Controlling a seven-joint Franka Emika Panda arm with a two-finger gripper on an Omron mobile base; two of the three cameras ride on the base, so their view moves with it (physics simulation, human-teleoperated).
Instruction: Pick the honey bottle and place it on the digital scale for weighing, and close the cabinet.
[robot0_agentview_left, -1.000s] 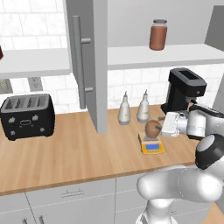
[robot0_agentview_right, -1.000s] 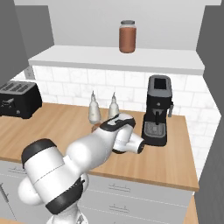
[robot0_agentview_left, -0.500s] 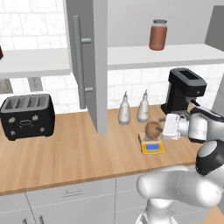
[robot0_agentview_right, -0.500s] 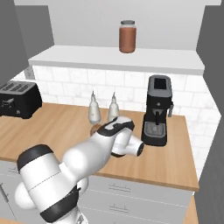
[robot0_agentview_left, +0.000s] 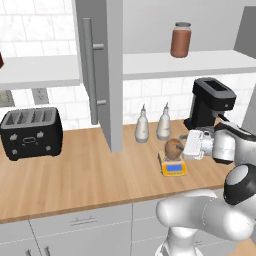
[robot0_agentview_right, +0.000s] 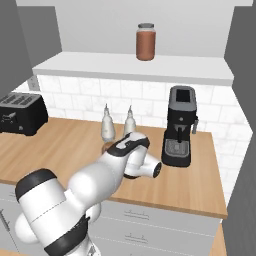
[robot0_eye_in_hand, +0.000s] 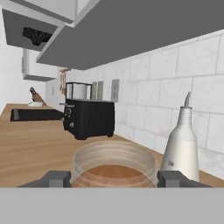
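two whitish bottles (robot0_agentview_left: 142, 126), one toaster (robot0_agentview_left: 31, 133), one jar (robot0_agentview_left: 180, 39)

The small egg-shaped tan-brown honey bottle (robot0_agentview_left: 173, 148) sits on the flat yellow-orange digital scale (robot0_agentview_left: 173, 168), whose front strip is blue. The wooden table (robot0_agentview_left: 75, 175) is warm light brown with faint grain. The large wall cabinet (robot0_agentview_left: 107, 70) is flat grey. The tall jar (robot0_agentview_left: 181, 40) is reddish-brown with a grey lid. Two pointed-top bottles (robot0_agentview_left: 142, 126) are whitish. The toaster (robot0_agentview_left: 31, 132) and coffee machine (robot0_agentview_left: 210, 102) are black. The wall tiles (robot0_agentview_right: 150, 102) are white.

Coffee machine (robot0_agentview_left: 210, 107) and bottles (robot0_agentview_left: 152, 124) crowd the scale (robot0_agentview_left: 173, 166).
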